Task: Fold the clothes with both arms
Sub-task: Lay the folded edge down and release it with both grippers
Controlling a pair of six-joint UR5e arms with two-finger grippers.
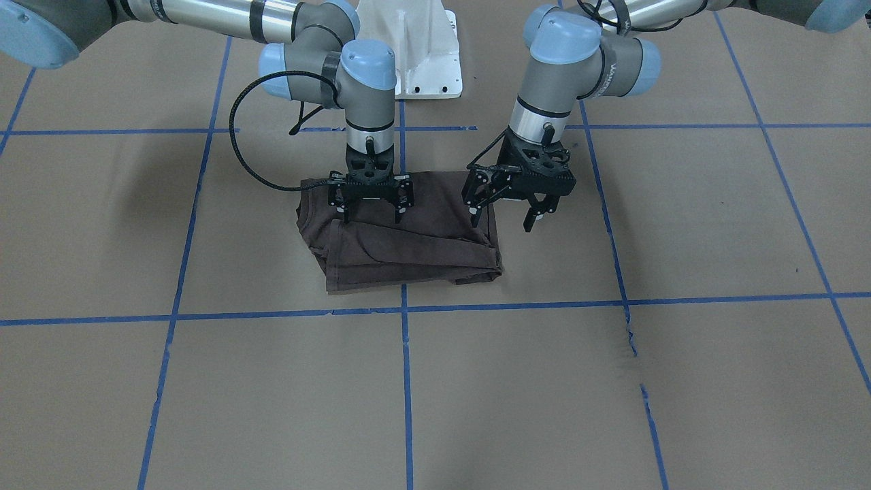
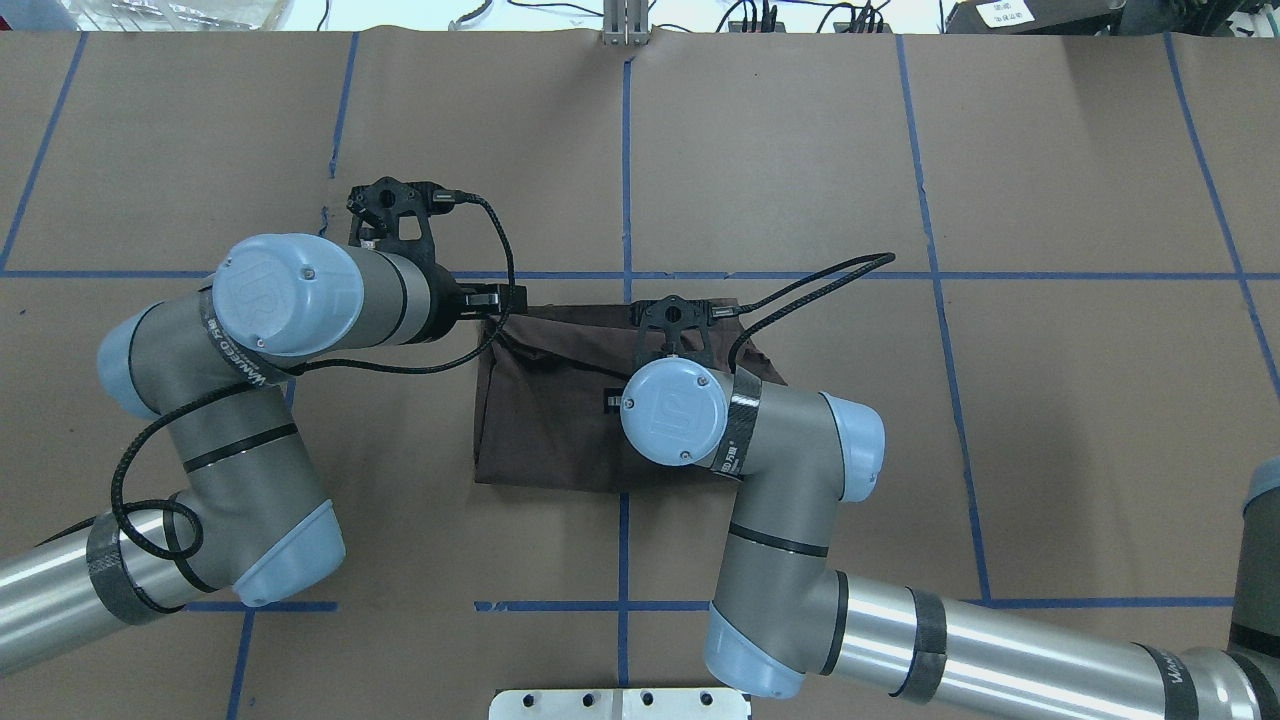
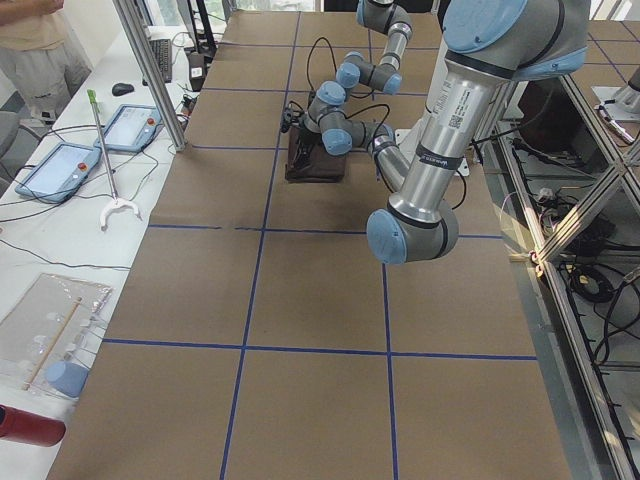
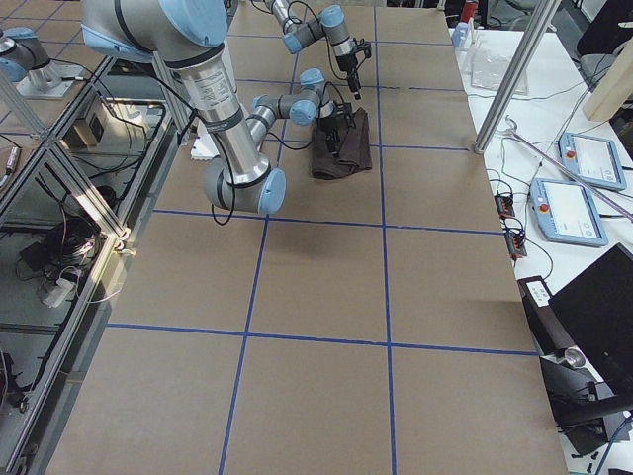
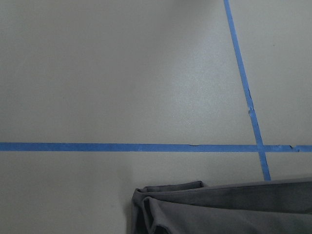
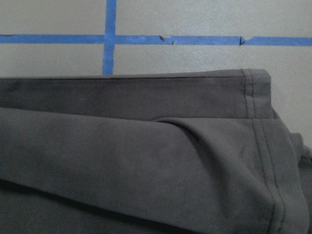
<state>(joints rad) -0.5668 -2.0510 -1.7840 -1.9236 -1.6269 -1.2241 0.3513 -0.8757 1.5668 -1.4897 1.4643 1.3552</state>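
You are watching shirt [image 1: 408,248] lying folded | right gripper [image 1: 371,212] hanging over shirt, fingers apart | left gripper [image 1: 502,222] straddling shirt's edge, fingers apart

Brown table [image 1: 680,408] gridded with blue tape [image 1: 406,381] (2 tablets [image 3: 60,170] lie on the white side bench [image 3: 70,235]).

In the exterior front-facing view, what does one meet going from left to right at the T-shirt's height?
Black cable loop → right end effector → left end effector. The T-shirt overlaps both, so I omit it.
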